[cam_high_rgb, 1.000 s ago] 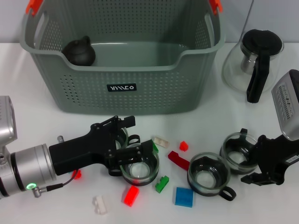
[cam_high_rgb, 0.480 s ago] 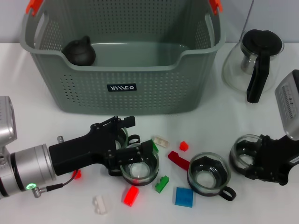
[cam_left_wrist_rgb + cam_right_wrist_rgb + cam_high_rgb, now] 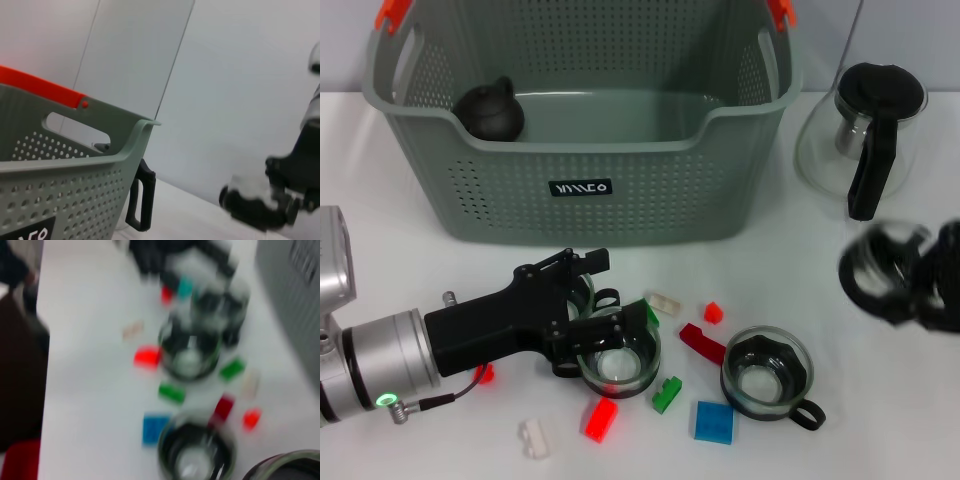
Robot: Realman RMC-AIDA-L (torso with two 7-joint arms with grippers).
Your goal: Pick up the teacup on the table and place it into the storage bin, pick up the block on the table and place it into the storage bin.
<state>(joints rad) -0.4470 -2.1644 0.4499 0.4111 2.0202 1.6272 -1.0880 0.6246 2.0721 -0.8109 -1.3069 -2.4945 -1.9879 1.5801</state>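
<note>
Glass teacup [image 3: 873, 272] hangs blurred above the white counter [image 3: 770, 270], pinched in the right gripper [image 3: 910, 280]. The storage bin [image 3: 582, 188] lies up and to its left, so the right arm carries. The left gripper [image 3: 582, 325] is open near another cup [image 3: 617, 357] among blocks [image 3: 713, 421].

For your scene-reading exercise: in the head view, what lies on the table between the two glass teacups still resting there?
Between the left teacup and the right teacup lie a dark red block and a green block.
</note>
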